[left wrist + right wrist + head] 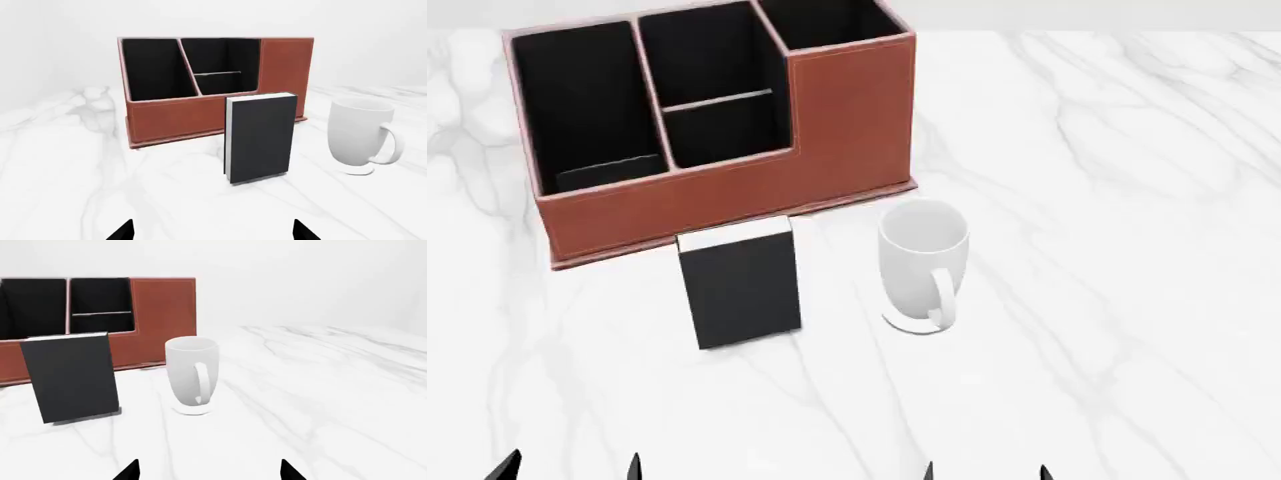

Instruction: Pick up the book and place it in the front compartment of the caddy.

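Note:
The black book (742, 288) stands upright on the marble top, just in front of the reddish-brown caddy (734, 190); its white page edge faces up in the head view. It also stands ahead of both wrist cameras, as the book (260, 137) and the book (70, 376). The caddy (173, 117) shows black-lined compartments with a taller corner at one end; the caddy (163, 315) lies behind the book. My left gripper (567, 468) is open near the front edge, well short of the book, fingertips (123, 231) wide apart with nothing between. My right gripper (985, 472) is likewise open and empty.
A white mug (922, 262) stands upright to the right of the book, handle toward me; the mug (360, 136) and the mug (192, 374) show in both wrist views. White marble table (1121, 200) extends to the right and front.

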Motion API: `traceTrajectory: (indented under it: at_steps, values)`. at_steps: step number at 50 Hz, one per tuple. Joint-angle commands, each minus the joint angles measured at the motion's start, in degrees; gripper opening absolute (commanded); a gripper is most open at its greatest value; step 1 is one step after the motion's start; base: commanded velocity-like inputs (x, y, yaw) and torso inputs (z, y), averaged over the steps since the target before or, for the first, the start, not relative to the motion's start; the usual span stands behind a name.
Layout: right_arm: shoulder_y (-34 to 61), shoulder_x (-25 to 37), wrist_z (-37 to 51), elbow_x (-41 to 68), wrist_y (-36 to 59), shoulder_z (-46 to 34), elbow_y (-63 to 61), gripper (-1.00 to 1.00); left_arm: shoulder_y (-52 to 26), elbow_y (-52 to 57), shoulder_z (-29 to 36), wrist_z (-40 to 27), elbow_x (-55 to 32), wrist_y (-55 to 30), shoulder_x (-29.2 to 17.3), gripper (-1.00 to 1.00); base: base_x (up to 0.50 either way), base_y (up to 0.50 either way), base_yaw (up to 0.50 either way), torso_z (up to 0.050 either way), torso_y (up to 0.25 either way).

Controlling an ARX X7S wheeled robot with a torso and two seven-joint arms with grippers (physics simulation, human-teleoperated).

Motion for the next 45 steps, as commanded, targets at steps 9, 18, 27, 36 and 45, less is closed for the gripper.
traceTrajectory:
  at_steps: [9,18,27,36,45]
  values:
    - [0.3,2.4,3.0,1.9,0.0,-3.0,0.4,1.0,0.2,1.7,2.1,-2.6,-3.1,-1.6,-2.4,1.0,0.0,0.0,0.0,0.0,0.0]
    - [-0.4,2.0,3.4,0.4,3.4,-2.2,-5.2,1.0,2.1,9.9,-0.1,-1.9,-2.9,-4.3,-2.1,1.0,0.0,0.0,0.0,0.0,0.0]
    - [-0.6,3.4,4.6,1.3,20.7,-4.1,-37.6,1.0,1.5,38.7,-0.8,-4.5,-7.8,-21.4,-3.7,1.0,0.0,0.0,0.0,0.0,0.0]
    - [1.2,4.1,5.8,5.2,29.0,-1.7,-52.1,1.0,-0.6,51.2,-5.2,-7.4,-12.7,-29.7,-4.7,1.0,0.0,0.0,0.0,0.0,0.0]
    - [0.6,4.5,7.5,7.4,28.5,1.8,-53.1,1.0,-1.0,54.6,-10.5,-10.2,-16.7,-30.7,-4.7,1.0,0.0,0.0,0.0,0.0,0.0]
